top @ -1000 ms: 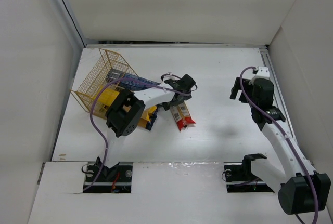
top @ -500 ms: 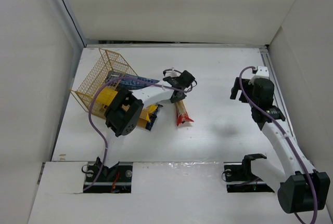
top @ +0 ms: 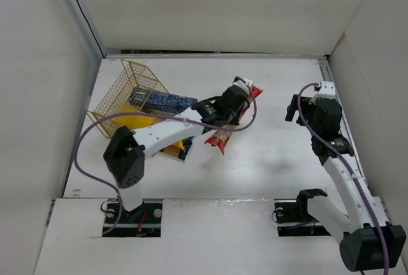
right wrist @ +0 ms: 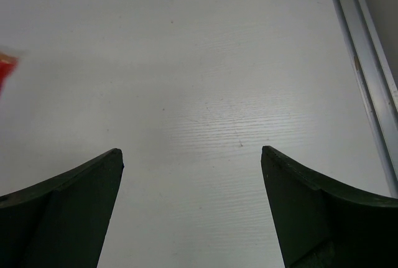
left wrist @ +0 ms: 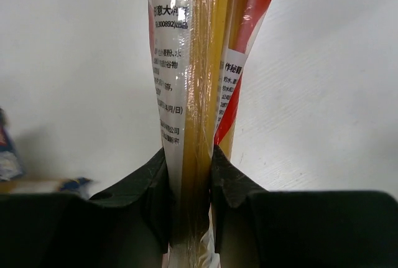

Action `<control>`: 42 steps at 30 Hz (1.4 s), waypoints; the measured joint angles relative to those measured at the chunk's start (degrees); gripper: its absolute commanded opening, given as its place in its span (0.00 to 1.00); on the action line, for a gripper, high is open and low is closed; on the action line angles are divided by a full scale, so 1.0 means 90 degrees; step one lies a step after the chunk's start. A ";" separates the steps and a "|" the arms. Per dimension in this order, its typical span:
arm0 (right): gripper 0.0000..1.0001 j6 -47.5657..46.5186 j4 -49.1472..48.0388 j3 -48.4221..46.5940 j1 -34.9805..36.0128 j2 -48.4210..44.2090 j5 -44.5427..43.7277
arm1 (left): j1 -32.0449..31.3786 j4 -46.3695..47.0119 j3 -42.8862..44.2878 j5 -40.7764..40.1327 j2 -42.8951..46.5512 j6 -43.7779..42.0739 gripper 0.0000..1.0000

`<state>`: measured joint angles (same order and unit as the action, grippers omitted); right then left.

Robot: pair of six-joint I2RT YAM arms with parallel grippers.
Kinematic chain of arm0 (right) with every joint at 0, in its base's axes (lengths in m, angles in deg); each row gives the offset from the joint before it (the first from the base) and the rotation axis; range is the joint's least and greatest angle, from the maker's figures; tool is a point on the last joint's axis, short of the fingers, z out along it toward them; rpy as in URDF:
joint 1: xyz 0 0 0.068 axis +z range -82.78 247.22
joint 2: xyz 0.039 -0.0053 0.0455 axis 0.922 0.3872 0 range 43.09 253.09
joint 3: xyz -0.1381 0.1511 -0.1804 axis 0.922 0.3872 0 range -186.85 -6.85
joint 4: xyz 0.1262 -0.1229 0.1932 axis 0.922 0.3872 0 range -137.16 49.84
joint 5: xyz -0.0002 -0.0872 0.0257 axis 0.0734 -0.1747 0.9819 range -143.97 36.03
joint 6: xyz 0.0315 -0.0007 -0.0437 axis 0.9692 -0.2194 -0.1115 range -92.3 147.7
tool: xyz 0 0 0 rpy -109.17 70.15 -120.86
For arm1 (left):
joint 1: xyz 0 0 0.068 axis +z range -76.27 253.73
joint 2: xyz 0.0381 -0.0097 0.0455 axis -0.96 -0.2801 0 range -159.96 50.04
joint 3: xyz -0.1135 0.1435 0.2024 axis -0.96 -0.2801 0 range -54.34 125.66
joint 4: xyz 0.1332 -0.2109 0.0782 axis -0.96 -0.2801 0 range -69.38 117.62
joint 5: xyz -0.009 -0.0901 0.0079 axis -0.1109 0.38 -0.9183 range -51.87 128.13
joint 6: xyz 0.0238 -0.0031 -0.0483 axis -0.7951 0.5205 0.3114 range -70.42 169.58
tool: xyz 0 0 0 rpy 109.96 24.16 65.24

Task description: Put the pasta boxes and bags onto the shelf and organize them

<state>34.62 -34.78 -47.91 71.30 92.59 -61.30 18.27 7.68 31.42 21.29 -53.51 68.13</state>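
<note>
We take this for a robotics lab test cell: a bare white tabletop [top: 274, 83] boxed in by plain white panels [top: 217, 7], with a left arm [top: 159, 136] and a right arm [top: 341, 176] bolted at its near edge, a purple cable [top: 77, 152] trailing and a metal rail [right wrist: 367, 75] along one side.

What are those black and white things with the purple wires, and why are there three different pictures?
They are two robot arms, bolted to a white table. One picture comes from a camera high above that looks down on both arms. The other two come from small cameras on the arms' wrists, so each shows that arm's own two fingers up close. The left gripper is pinched shut on a red-and-clear bag of long pasta. The right gripper is open and holds nothing, with only bare table below it. On the left side of the table stands a golden wire shelf. A dark blue box and yellow packs lie right by it, perhaps partly inside; I cannot tell which.
</note>
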 measured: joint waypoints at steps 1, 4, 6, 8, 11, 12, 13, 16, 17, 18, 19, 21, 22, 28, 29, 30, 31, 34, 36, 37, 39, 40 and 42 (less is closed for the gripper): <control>0.96 -0.0019 0.0002 0.0002 0.0000 -0.0022 -0.0017 | 0.0032 0.0097 0.0012 0.0104 0.0262 -0.0386 0.00; 0.96 -0.0107 0.0000 0.0007 0.0000 -0.0102 -0.0041 | 0.0296 0.0151 0.0250 0.0452 0.0857 -0.1440 0.00; 0.96 -0.0136 0.0000 0.0010 0.0000 -0.0138 -0.0044 | 0.0678 0.0000 0.0631 0.0799 0.1059 -0.2018 0.00; 0.96 -0.0182 -0.0002 0.0010 0.0000 -0.0138 -0.0046 | 0.1428 -0.0335 0.1328 0.1275 0.1073 -0.2596 0.00; 0.96 -0.0248 -0.0002 0.0012 0.0000 -0.0114 -0.0046 | 0.2280 -0.0763 0.1955 0.1481 0.1069 -0.3130 0.00; 0.96 -0.0255 0.0000 0.0012 0.0000 -0.0095 -0.0049 | 0.2596 -0.0979 0.2191 0.1469 0.1069 -0.3361 0.00; 0.96 -0.0272 -0.0007 0.0012 0.0000 -0.0075 -0.0049 | 0.2885 -0.1166 0.2392 0.1394 0.1069 -0.3582 0.00; 0.96 -0.0294 -0.0041 0.0012 -0.0041 0.0053 -0.0046 | 0.3444 -0.1498 0.2511 0.1035 0.1224 -0.4197 0.00; 0.96 -0.0304 -0.0049 0.0012 -0.0049 0.0104 -0.0046 | 0.3538 -0.1651 0.2484 0.0976 0.1297 -0.4333 0.00; 0.96 -0.0318 -0.0053 0.0012 -0.0058 0.0168 -0.0046 | 0.3689 -0.1802 0.2399 0.0991 0.1392 -0.4459 0.00; 0.96 -0.0330 -0.0053 0.0012 -0.0070 0.0231 -0.0039 | 0.3830 -0.1943 0.2293 0.1127 0.1494 -0.4563 0.00; 0.96 -0.0345 -0.0056 0.0012 -0.0073 0.0374 -0.0010 | 0.4238 -0.2154 0.2045 0.1542 0.1705 -0.4704 0.00; 0.96 -0.0362 -0.0063 0.0012 -0.0075 0.0452 0.0012 | 0.4549 -0.2268 0.1931 0.1814 0.1792 -0.4767 0.00; 0.96 -0.0464 -0.0073 0.0012 -0.0095 0.0799 0.0206 | 0.6552 -0.2448 0.1409 0.2688 0.2057 -0.5090 0.00; 0.96 -0.0471 -0.0073 0.0012 -0.0107 0.0828 0.0243 | 0.6778 -0.2489 0.1302 0.2776 0.2106 -0.5158 0.00; 0.96 -0.0483 -0.0073 0.0012 -0.0114 0.0852 0.0272 | 0.6943 -0.2557 0.1239 0.2861 0.2137 -0.5204 0.00; 0.96 -0.0486 -0.0075 0.0012 -0.0119 0.0872 0.0289 | 0.7048 -0.2635 0.1217 0.2948 0.2147 -0.5234 0.00; 0.96 -0.0498 -0.0090 0.0012 -0.0119 0.0920 0.0335 | 0.7074 -0.2696 0.1190 0.3279 0.2147 -0.5289 0.00; 0.96 -0.0505 -0.0097 0.0012 -0.0119 0.0962 0.0357 | 0.7016 -0.2633 0.1103 0.3502 0.2149 -0.5297 0.00; 0.95 -0.0508 -0.0097 0.0012 -0.0119 0.0986 0.0367 | 0.6989 -0.2574 0.1030 0.3570 0.2159 -0.5302 0.00; 0.95 -0.0508 -0.0100 0.0012 -0.0119 0.1042 0.0369 | 0.6934 -0.2480 0.0869 0.3657 0.2181 -0.5340 0.00; 0.95 -0.0508 -0.0100 0.0012 -0.0119 0.1071 0.0369 | 0.6924 -0.2450 0.0814 0.3672 0.2183 -0.5355 0.00; 0.95 -0.0508 -0.0100 0.0012 -0.0119 0.1141 0.0393 | 0.6936 -0.2378 0.0736 0.3682 0.2188 -0.5362 0.00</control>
<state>30.05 -35.68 -47.80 70.23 102.86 -57.76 80.69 -13.72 38.04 54.42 -33.81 19.87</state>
